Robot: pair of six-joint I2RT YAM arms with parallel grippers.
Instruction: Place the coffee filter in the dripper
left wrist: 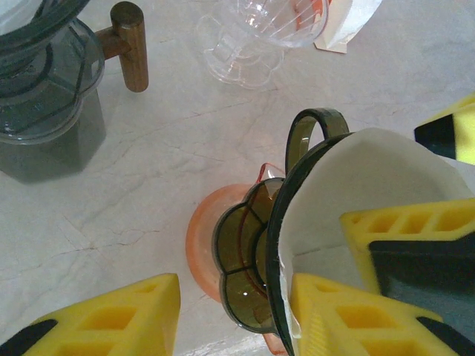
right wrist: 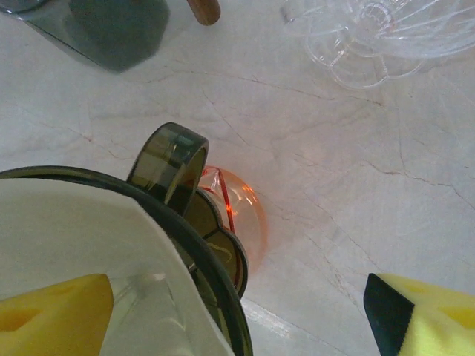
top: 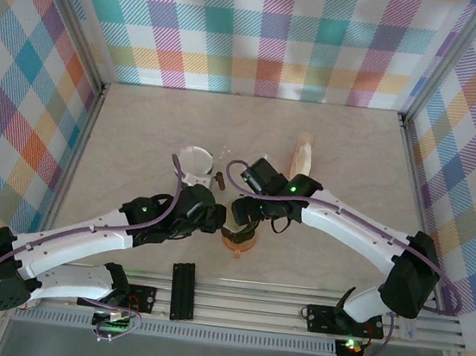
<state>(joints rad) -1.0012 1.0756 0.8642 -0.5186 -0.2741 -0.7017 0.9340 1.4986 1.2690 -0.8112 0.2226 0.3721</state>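
From lower left, the left arm stretches to centre frame. Its left gripper straddles the wall of the smoky dripper, one finger inside against the filter; whether it pinches I cannot tell. The white filter sits in the dripper, above an orange base. From lower right, the right arm bends in, its right gripper spread wide, with one finger inside the filter and the other outside.

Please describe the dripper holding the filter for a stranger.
On the marble table, look front centre, by the orange piece. The dripper is smoky, with a loop handle. The other dripper, behind, is colourless; the dark pot has a wooden handle.
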